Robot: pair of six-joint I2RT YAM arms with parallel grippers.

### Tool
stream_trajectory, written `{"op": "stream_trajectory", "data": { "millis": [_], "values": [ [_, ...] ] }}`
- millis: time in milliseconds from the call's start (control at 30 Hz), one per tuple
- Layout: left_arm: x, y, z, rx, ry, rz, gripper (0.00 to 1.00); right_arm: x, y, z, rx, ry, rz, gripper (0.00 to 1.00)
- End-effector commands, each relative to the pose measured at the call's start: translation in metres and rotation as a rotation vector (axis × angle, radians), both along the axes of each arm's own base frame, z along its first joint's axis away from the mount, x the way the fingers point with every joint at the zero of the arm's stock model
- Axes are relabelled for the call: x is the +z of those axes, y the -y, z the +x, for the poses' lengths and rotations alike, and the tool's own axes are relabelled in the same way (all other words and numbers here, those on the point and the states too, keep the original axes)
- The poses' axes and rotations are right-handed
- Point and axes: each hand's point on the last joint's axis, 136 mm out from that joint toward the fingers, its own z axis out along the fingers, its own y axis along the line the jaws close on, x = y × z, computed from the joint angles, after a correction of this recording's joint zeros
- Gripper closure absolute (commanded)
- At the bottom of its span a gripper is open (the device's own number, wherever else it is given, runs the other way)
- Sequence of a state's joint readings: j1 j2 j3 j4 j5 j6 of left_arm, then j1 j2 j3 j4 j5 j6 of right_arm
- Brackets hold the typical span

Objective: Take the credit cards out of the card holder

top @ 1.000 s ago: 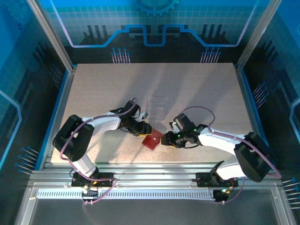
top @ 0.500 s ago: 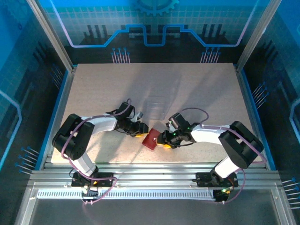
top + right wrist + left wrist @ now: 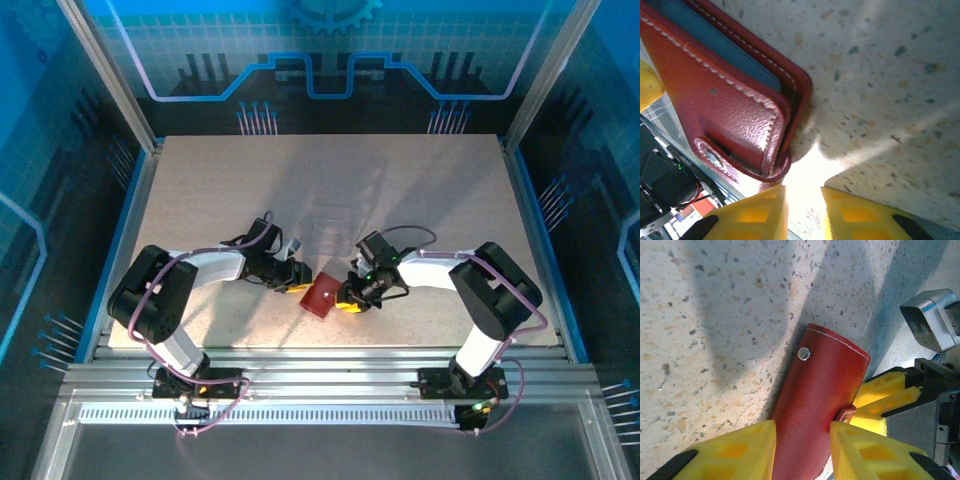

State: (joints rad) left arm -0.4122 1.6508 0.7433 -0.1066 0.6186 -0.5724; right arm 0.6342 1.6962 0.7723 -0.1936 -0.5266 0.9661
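Observation:
The card holder [image 3: 322, 296], a shut red wallet, lies on the table near the front middle. My left gripper [image 3: 300, 285] reaches it from the left. In the left wrist view its yellow fingers [image 3: 740, 450] stand part open over the card holder [image 3: 815, 390], which has a silver snap [image 3: 803, 354]. My right gripper [image 3: 348, 298] is at the wallet's right edge, and its jaws [image 3: 804, 210] stand a little apart over bare table. The red tab [image 3: 760, 167] sits just above its left fingertip. A blue credit card [image 3: 715, 45] shows inside the card holder [image 3: 715, 100]. The other cards are hidden.
A clear plastic box [image 3: 337, 225] lies on the table just behind the wallet. The right gripper's yellow fingers [image 3: 885, 390] show beside the wallet in the left wrist view. The speckled table [image 3: 200, 190] is walled by blue panels.
The right arm has folded in, keeping its gripper at the wallet's right edge. The left gripper drew back slightly to the left while staying part open. The wallet barely moved.

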Motion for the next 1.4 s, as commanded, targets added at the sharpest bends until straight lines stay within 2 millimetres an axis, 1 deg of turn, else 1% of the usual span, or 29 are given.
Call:
{"op": "stream_trajectory", "data": {
  "millis": [0,67,200,300,433,567,667,700,767,800,900,967,1000,1067,1133,1200,1267,1333,1367],
  "values": [
    [0.009,0.002,-0.003,-0.002,-0.006,-0.030,0.67,0.018,-0.019,0.029,0.017,0.217,0.061,0.77],
    [0.008,0.001,-0.003,-0.002,-0.007,-0.021,0.67,0.022,-0.013,0.025,0.003,0.229,0.045,0.76],
    [0.005,-0.001,-0.003,-0.005,-0.015,0.000,0.66,0.026,-0.007,0.025,-0.019,0.250,0.029,0.76],
    [0.003,-0.002,-0.005,-0.005,-0.024,0.003,0.66,0.021,-0.006,0.027,-0.029,0.251,0.017,0.76],
    [0.005,-0.002,-0.008,-0.001,-0.033,-0.002,0.66,0.013,-0.010,0.031,-0.035,0.236,0.020,0.76],
    [0.005,-0.006,-0.012,0.022,-0.036,-0.002,0.66,0.011,-0.015,0.038,-0.036,0.245,0.027,0.76],
    [0.004,-0.007,-0.016,0.040,-0.043,-0.015,0.66,0.013,-0.022,0.045,-0.029,0.260,0.048,0.76],
    [0.003,-0.007,-0.017,0.045,-0.044,-0.017,0.66,0.017,-0.026,0.049,-0.023,0.271,0.071,0.76],
    [0.005,-0.007,-0.016,0.052,-0.042,-0.025,0.66,0.022,-0.028,0.053,-0.018,0.285,0.094,0.76],
    [0.006,-0.006,-0.016,0.055,-0.041,-0.028,0.66,0.025,-0.028,0.055,-0.008,0.292,0.100,0.76],
    [0.015,-0.005,-0.010,0.056,-0.016,-0.026,0.66,0.036,-0.018,0.054,0.020,0.319,0.096,0.76],
    [0.023,-0.005,-0.005,0.060,0.001,-0.016,0.66,0.044,-0.008,0.051,0.060,0.350,0.082,0.75],
    [0.028,-0.004,0.000,0.061,0.015,-0.015,0.68,0.048,-0.002,0.049,0.093,0.377,0.070,0.75],
    [0.036,0.000,0.007,0.057,0.032,-0.027,0.71,0.059,0.005,0.044,0.187,0.442,0.049,0.74],
    [0.040,0.005,0.013,0.050,0.027,-0.044,0.73,0.069,0.012,0.041,0.299,0.517,0.006,0.73],
    [0.039,0.009,0.018,0.048,0.017,-0.058,0.77,0.078,0.016,0.043,0.394,0.591,-0.032,0.73],
    [0.035,0.011,0.021,0.052,-0.001,-0.060,0.82,0.081,0.022,0.043,0.477,0.641,-0.069,0.73],
    [0.030,0.012,0.023,0.052,-0.021,-0.047,0.89,0.083,0.022,0.043,0.571,0.707,-0.083,0.73],
    [0.027,0.011,0.023,0.052,-0.029,-0.040,0.91,0.084,0.021,0.043,0.610,0.744,-0.093,0.74]
  ]
}}
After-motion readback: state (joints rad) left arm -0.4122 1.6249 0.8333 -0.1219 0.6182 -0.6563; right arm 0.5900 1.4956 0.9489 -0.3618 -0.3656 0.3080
